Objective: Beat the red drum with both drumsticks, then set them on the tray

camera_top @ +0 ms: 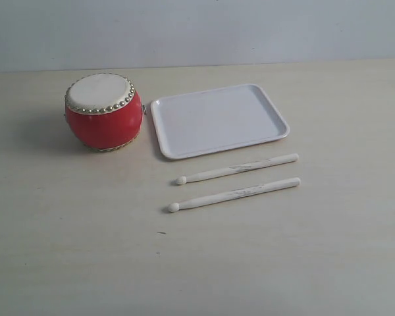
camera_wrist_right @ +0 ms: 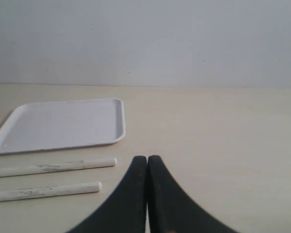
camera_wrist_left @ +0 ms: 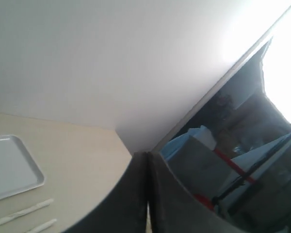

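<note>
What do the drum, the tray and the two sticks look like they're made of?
The red drum has a glossy red body, so lacquered wood or plastic; its matte cream top looks like skin, ringed with gold, metallic-looking studs. The tray is smooth, white and faintly shiny, likely plastic. The drumsticks are pale and matte with grey scuffs, probably wood.

The exterior view looks down from high on the near side over the whole table [camera_top: 283, 250]. The right wrist view sits low and close, facing the far wall [camera_wrist_right: 145, 39]. The left wrist view is steeply tilted. All three views share the tray [camera_top: 217, 122] and drumsticks [camera_top: 237, 168].
</note>
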Controlling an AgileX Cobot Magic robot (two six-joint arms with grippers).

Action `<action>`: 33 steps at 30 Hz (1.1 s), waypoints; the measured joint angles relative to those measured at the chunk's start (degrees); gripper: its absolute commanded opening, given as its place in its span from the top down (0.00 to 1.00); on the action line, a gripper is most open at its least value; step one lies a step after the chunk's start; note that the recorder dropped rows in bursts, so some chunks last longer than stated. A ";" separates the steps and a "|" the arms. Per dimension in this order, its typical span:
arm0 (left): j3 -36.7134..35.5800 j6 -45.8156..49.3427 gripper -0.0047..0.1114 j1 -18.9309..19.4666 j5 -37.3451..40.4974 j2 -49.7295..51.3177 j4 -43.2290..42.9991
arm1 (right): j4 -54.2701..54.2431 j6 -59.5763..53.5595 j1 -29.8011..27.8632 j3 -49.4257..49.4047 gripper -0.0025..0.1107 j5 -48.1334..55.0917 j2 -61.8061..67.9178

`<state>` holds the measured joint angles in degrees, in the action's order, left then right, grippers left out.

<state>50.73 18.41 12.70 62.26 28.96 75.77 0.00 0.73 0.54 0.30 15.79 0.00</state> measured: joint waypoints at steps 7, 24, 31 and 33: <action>-0.03 12.96 0.96 -10.67 -3.10 7.91 7.68 | 0.00 0.00 0.00 0.00 0.98 0.00 0.00; -0.03 30.75 0.96 -37.96 -15.19 18.74 -4.34 | 0.00 0.00 0.00 0.00 0.98 -0.10 0.00; 2.52 17.07 0.96 -42.30 -18.05 21.85 -18.92 | 0.00 0.00 0.00 0.00 0.98 -0.10 0.00; 4.49 -1.97 0.96 -44.01 -19.93 22.44 -33.48 | 0.00 0.00 0.00 0.00 0.98 -0.10 0.00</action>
<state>55.22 16.43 -31.31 42.33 51.40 42.30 0.00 0.73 0.54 0.30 15.69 0.00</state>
